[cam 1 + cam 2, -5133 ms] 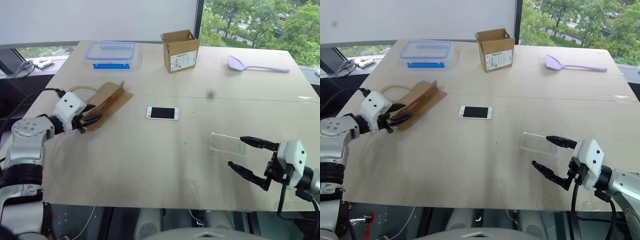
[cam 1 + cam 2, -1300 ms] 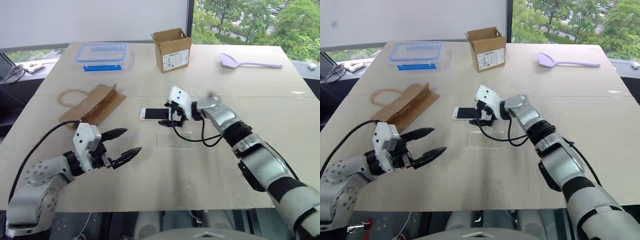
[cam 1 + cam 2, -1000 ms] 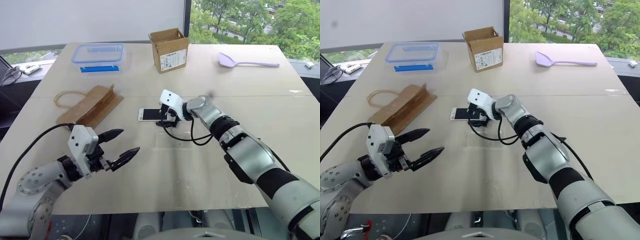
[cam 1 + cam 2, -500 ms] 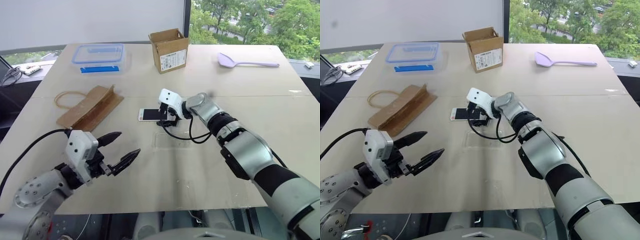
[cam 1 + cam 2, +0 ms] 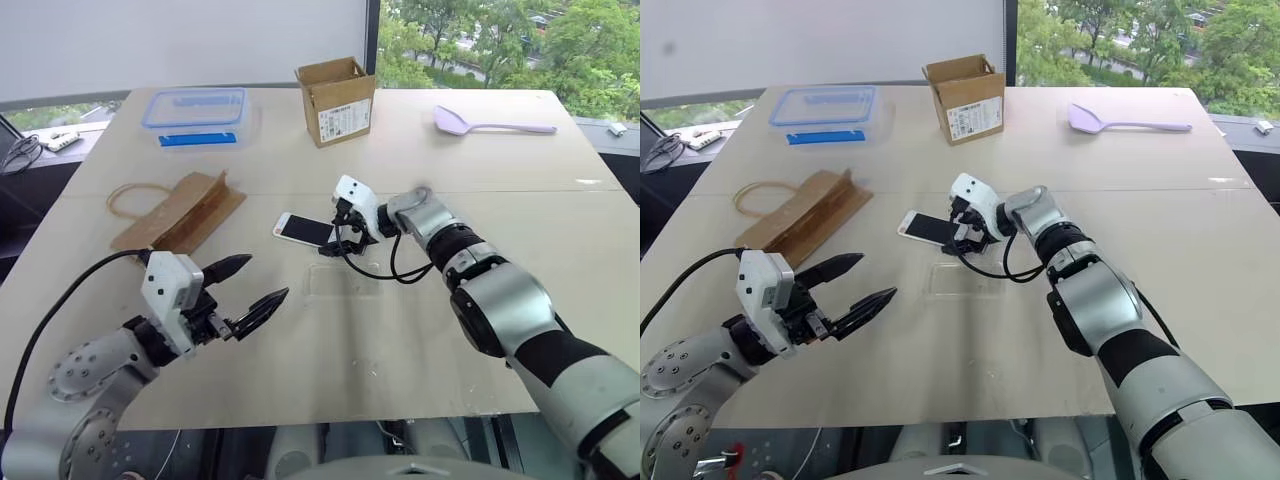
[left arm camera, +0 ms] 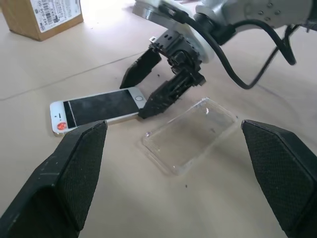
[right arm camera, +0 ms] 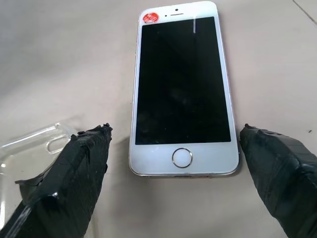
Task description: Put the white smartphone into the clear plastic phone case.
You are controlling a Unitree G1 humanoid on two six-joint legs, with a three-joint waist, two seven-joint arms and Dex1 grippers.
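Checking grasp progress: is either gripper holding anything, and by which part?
Nothing is held. The right gripper stands open around the white smartphone's home-button end; the left gripper hangs open.

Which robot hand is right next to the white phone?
The right end effector. Its open black fingers sit at the home-button end of the white smartphone. The left end effector hovers well away, nearer the table's front edge.

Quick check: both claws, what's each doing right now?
Left claw: open, empty.
Right claw: open, straddling the white smartphone, not gripping.
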